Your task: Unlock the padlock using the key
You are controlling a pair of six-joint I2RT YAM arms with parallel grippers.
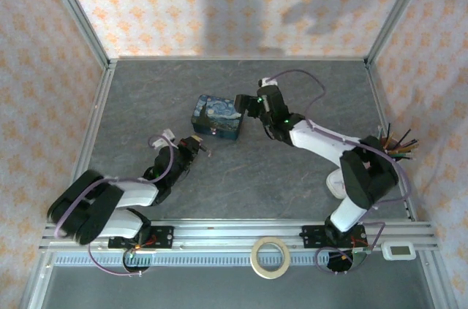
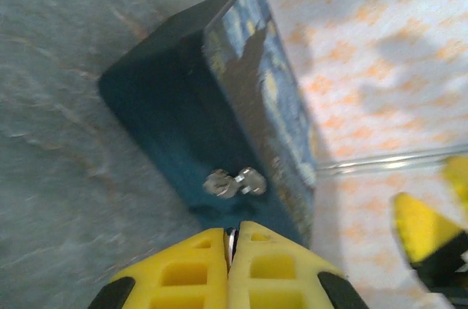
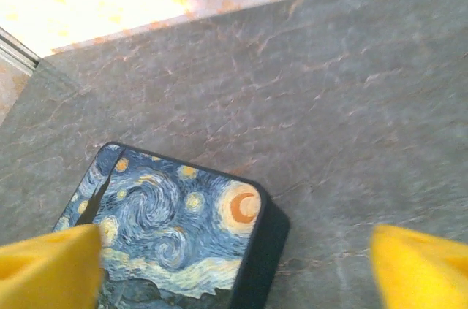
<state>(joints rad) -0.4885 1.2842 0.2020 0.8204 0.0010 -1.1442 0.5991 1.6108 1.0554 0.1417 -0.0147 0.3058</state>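
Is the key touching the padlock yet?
Apart. Left wrist view: bare tin wall shows between the key pinched in the left gripper and the padlock.

This is a robot lab test cell: aluminium posts frame walls papered in an orange pattern around a grey table. A left arm and a right arm are bolted to a rail, with a tape roll and a small display nearby.

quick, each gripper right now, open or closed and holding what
Left gripper: closed on the key.
Right gripper: open, holding nothing, by the blue tin.
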